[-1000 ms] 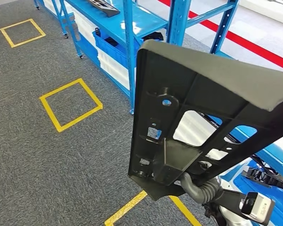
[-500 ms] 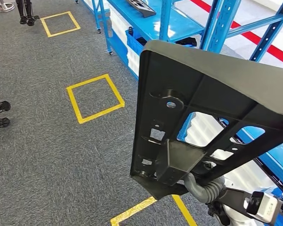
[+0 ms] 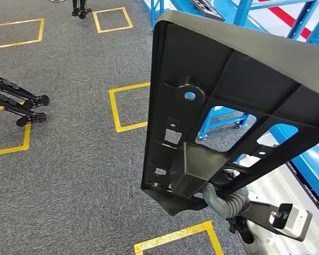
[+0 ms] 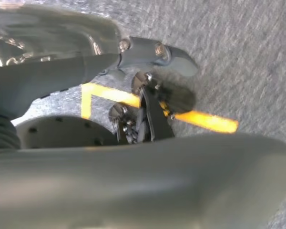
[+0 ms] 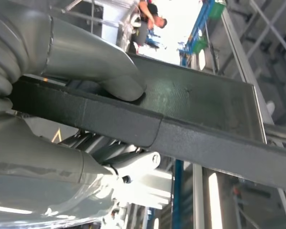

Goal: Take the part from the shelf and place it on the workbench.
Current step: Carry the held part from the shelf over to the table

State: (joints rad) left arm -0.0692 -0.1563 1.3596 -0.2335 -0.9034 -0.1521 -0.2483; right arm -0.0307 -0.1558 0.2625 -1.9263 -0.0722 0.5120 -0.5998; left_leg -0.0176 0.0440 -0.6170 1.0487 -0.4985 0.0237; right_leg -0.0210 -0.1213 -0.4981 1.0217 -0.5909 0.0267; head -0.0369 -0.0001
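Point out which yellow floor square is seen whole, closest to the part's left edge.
The yellow square on the carpet near the top of the head view, nearest the black part, which the right hand holds. The square directly beside the part is partly hidden behind it; the outline below is cut off.

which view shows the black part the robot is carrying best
The head view: the black part shows almost whole there, with its ribs, cutouts and round hole, and the right hand gripping its lower edge. The right wrist view gives just one close-up bar of it under the thumb. The left wrist view shows the left hand over carpet.
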